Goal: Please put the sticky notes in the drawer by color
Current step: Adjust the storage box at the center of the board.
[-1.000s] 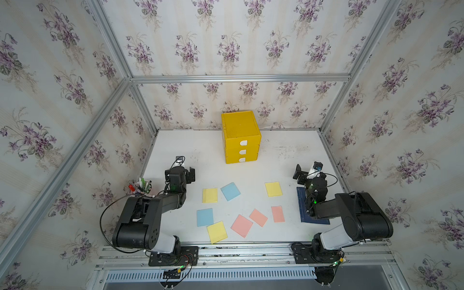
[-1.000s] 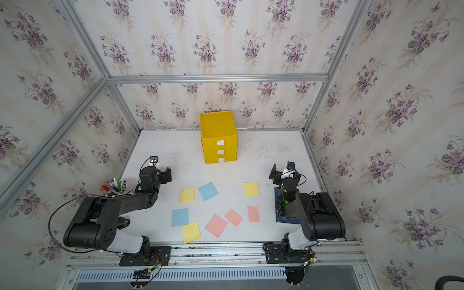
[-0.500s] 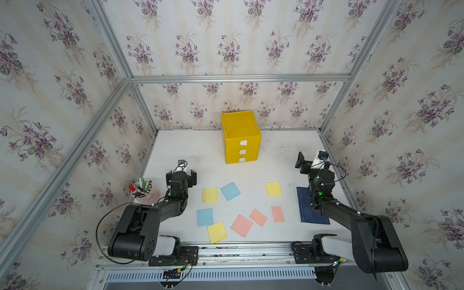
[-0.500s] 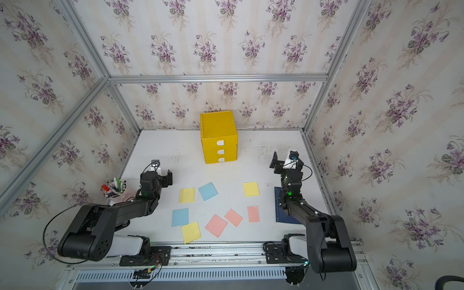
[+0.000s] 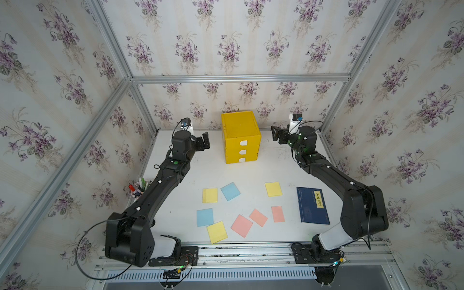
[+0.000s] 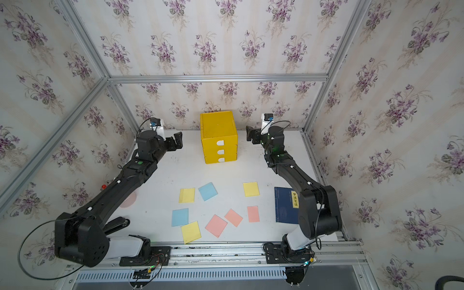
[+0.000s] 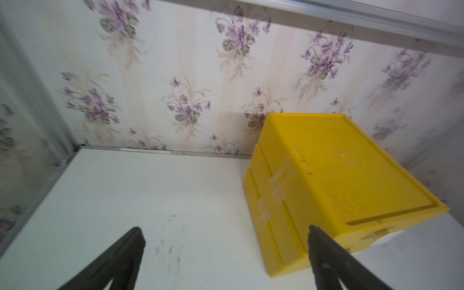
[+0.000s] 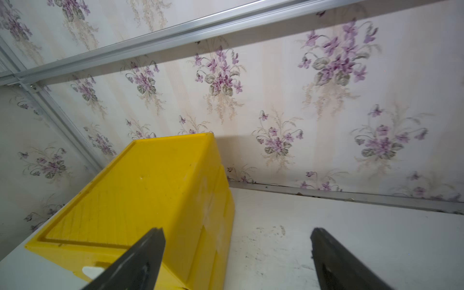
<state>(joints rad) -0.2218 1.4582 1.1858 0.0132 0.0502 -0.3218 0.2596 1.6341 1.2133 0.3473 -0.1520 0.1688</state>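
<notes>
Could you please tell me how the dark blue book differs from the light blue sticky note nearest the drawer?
The book is dark navy; the sticky note is pale blue. The book is larger and oblong, the note small and square. The book carries a yellow title label; the note is blank. Both lie flat on the table.
</notes>
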